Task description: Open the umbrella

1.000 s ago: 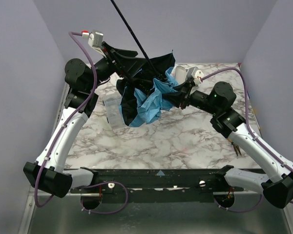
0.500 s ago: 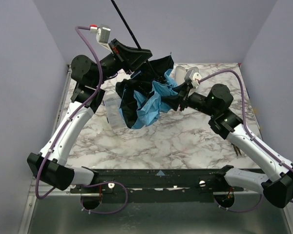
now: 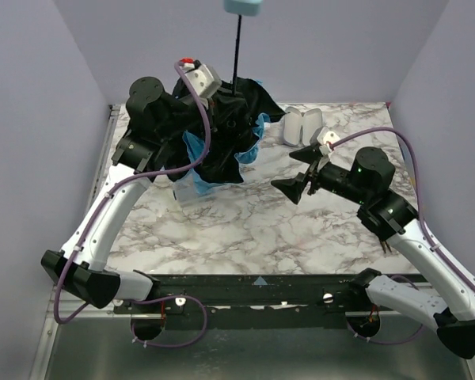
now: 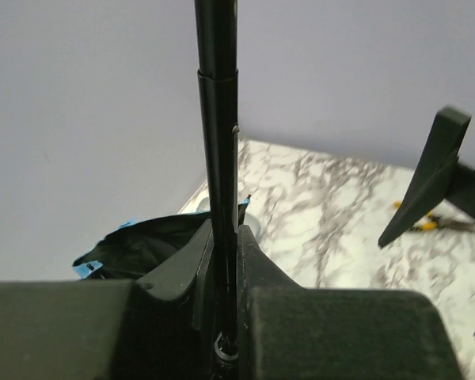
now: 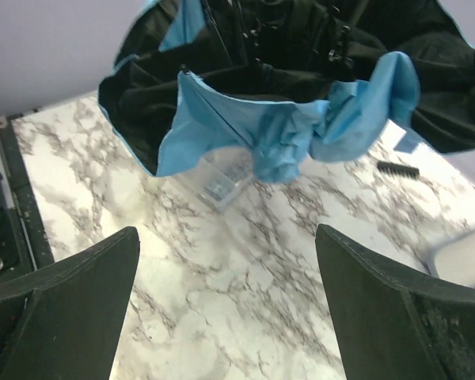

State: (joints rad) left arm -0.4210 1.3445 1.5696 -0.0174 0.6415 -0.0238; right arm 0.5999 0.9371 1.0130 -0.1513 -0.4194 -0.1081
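A: Where was the umbrella (image 3: 222,146) held?
B: Up over the table (image 3: 301,229), upright. The thin rigid shaft (image 4: 218,158) was pinched by the left gripper (image 4: 220,249), handle (image 3: 242,6) up top. The right gripper (image 5: 226,261) was spread wide, nothing in it.
A: Step in hand?
B: Prob. the hub should be slid along the shaft by the free arm, w/ the 1 clamp kept firm. The canopy (image 5: 285,131) was seen limp & crumpled: thin blue fabric, black underside. Ribs could be snagged.

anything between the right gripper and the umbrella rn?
Only bare marble table under the gap between the open right gripper and the umbrella, clearest in the top view. Right wrist view shows a clear box under the canopy.
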